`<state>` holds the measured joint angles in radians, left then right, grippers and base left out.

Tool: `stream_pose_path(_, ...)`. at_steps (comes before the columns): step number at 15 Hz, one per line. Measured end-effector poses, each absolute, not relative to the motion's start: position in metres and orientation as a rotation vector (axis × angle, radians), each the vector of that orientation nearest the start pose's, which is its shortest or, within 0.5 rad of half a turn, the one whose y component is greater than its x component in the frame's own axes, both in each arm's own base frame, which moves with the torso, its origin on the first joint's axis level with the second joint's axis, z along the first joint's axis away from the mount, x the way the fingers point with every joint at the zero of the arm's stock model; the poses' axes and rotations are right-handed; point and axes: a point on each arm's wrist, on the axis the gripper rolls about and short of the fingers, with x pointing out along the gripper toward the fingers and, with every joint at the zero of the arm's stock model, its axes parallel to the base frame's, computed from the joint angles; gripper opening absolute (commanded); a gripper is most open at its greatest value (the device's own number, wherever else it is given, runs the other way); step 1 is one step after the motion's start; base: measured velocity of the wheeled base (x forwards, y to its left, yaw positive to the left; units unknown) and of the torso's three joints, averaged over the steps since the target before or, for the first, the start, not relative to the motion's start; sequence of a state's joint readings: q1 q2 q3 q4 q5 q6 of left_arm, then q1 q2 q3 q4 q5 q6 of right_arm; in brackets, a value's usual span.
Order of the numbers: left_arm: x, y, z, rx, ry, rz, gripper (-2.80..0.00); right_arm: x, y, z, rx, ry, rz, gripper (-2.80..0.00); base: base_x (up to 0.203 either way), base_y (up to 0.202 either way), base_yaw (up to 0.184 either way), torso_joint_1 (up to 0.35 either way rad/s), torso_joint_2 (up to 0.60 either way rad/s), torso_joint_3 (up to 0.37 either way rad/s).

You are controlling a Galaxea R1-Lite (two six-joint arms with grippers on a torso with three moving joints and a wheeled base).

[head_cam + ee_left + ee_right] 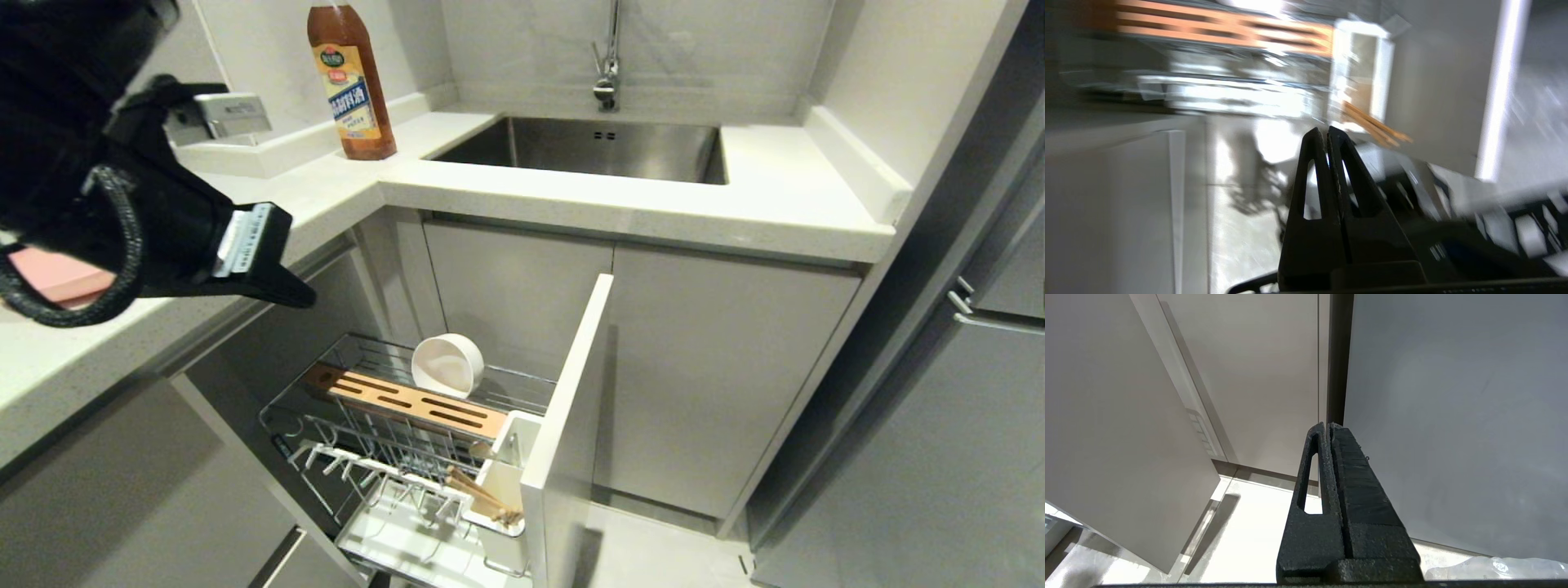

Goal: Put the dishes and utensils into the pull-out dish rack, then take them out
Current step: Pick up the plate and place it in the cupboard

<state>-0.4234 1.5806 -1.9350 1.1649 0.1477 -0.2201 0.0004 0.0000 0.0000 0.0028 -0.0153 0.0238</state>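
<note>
A kitchen corner with the pull-out dish rack (424, 441) drawn out of the cabinet under the counter left of the steel sink (588, 147). The cream-white bowl (446, 364) stands on edge in the chrome wire basket behind the slotted wooden block (412, 402), and the wooden chopsticks (482, 494) lean in the white utensil cup (510, 482) just behind the tall front panel (571, 425). The left gripper (1327, 132), jaws pressed together and holding nothing, hangs above the rack at the edge of the white surface (343, 192), while the right gripper (1327, 428), likewise closed and empty, is parked low beside plain cabinet fronts. A pink dish (49, 278), most likely the plate, lies on the surface beneath the left arm, largely hidden by it; the fork cannot be made out. A brown sauce bottle (351, 77) stands by the wall.

Loading appears partly done, with bowl and chopsticks in place and the plate not yet racked. The next move would call for the left gripper to open, reach to the plate's rim on the surface and take a firm pinch before tipping it upright between the prongs.
</note>
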Motion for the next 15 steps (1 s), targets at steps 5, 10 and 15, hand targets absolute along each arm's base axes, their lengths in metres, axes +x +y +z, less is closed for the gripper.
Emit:
stream_pose_path(5, 0.183, -0.044, 0.382, -0.007, 0.569, 0.169, -2.80, -0.023, 0.000, 0.075, 0.024, 0.003, -0.015, -2.80, 0.000, 0.000, 0.000, 0.000, 0.00, 0.000)
stream_pose_path(10, 0.228, -0.018, 0.395, -0.033, 0.340, 0.429, -2.80, -0.023, 0.000, 0.075, 0.024, 0.003, -0.014, -2.80, 0.000, 0.000, 0.000, 0.000, 0.00, 0.000)
stream_pose_path(15, 0.277, -0.008, 0.377, 0.020, 0.349, 0.511, 0.00, -0.023, 0.000, 0.075, 0.024, 0.003, -0.015, -2.80, 0.000, 0.000, 0.000, 0.000, 0.00, 0.000)
